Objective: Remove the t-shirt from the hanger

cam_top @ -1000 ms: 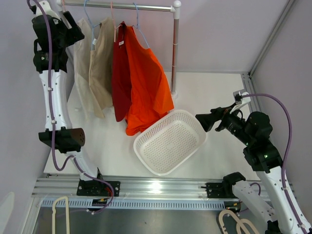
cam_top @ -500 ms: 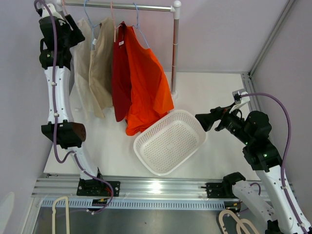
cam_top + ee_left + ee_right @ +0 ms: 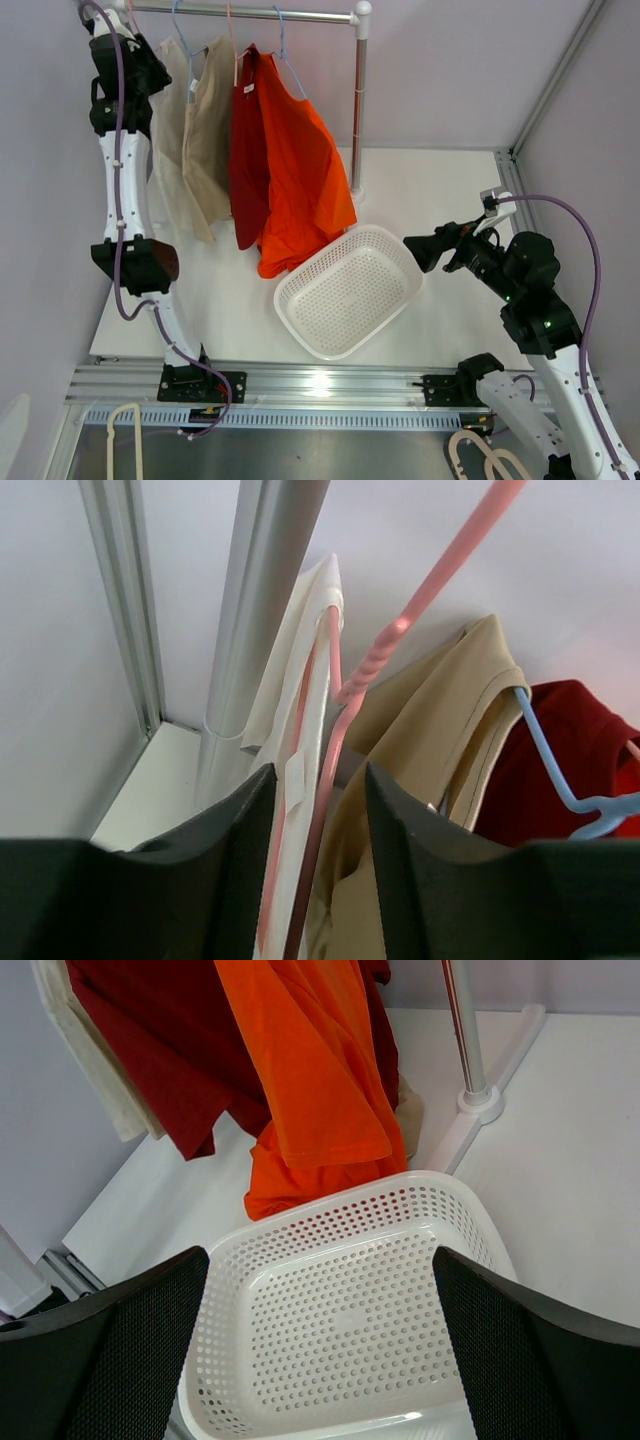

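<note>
Garments crowd a silver metal rail (image 3: pixel 260 13) at the back of the white table (image 3: pixel 440 190). The cream t-shirt (image 3: pixel 300 670) hangs at the left end on its pink wire hanger (image 3: pixel 440 570), beside a tan shirt (image 3: pixel 210 130), a dark red one (image 3: pixel 248 150) and an orange one (image 3: pixel 305 170). The left gripper (image 3: pixel 320 775) reaches up there, its jaws partly open on either side of the hanger's neck and the shirt's collar, with no clamp visible. The right gripper (image 3: pixel 320 1260) hovers over a white perforated plastic basket (image 3: pixel 300 300), its jaws spread wide and holding nothing.
</note>
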Controlling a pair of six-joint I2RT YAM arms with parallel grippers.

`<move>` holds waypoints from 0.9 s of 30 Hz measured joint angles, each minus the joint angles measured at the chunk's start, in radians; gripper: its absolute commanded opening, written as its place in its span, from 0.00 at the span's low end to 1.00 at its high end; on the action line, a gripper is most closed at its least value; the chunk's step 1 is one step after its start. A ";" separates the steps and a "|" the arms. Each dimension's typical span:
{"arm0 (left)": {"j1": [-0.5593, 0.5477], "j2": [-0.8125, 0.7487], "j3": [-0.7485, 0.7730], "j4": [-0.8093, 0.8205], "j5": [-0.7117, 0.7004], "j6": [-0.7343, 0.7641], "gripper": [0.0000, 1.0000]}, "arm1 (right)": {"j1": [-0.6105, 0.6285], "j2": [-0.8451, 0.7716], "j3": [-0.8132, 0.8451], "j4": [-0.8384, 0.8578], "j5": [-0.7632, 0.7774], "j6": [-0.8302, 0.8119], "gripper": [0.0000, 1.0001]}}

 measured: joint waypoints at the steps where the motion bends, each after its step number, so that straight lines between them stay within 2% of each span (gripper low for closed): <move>1: 0.000 0.007 0.000 0.001 0.003 -0.003 0.24 | 0.000 -0.001 0.000 0.000 0.000 0.000 0.99; 2: 0.000 0.013 0.000 0.003 0.006 0.000 0.12 | 0.000 -0.001 0.000 0.000 0.000 0.000 1.00; 4: 0.000 0.018 0.000 0.007 0.014 -0.006 0.01 | 0.000 0.000 0.000 -0.002 0.001 0.000 0.99; 19: -0.002 0.012 -0.002 0.055 0.025 -0.022 0.01 | 0.000 0.000 0.000 -0.003 -0.003 0.005 0.99; 27: -0.021 -0.111 -0.056 0.079 0.023 -0.020 0.01 | 0.000 0.005 -0.008 0.002 -0.011 0.008 1.00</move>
